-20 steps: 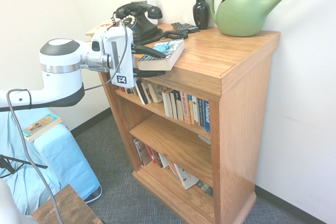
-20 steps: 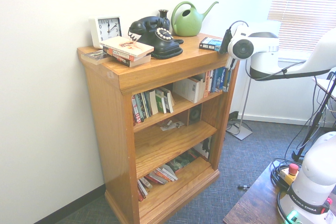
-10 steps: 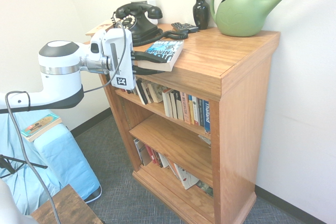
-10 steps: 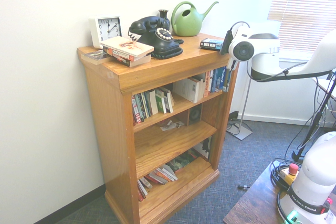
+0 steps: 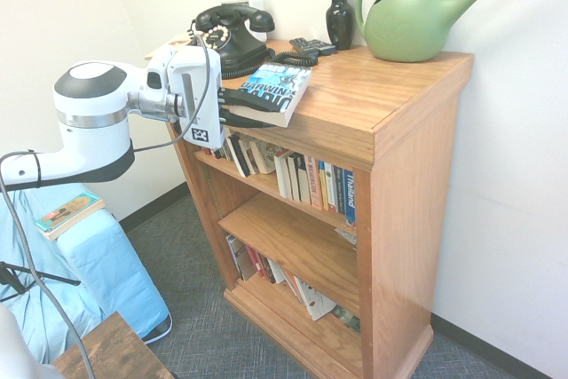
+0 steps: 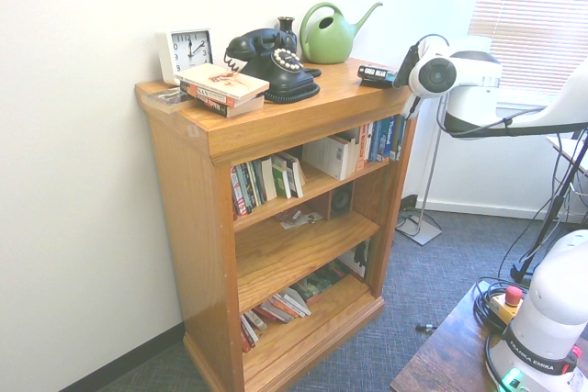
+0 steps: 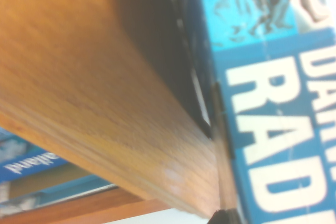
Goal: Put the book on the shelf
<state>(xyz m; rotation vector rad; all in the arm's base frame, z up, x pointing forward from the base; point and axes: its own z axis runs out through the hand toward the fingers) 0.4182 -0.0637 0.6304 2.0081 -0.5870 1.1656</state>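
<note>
Pincer [image 5: 238, 106] clamped tight on the book [image 5: 272, 91], tilted up off the shelf [image 5: 373, 95] top slab near its front edge, beside the black telephone [image 5: 232, 33]

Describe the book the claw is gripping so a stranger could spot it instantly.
Find the wooden bookcase against the white wall. On its top slab, at the front edge beside the black telephone, lies a thick paperback. Its blue-teal cover with big white letters distinguishes it from the pale books at the other end.
</note>
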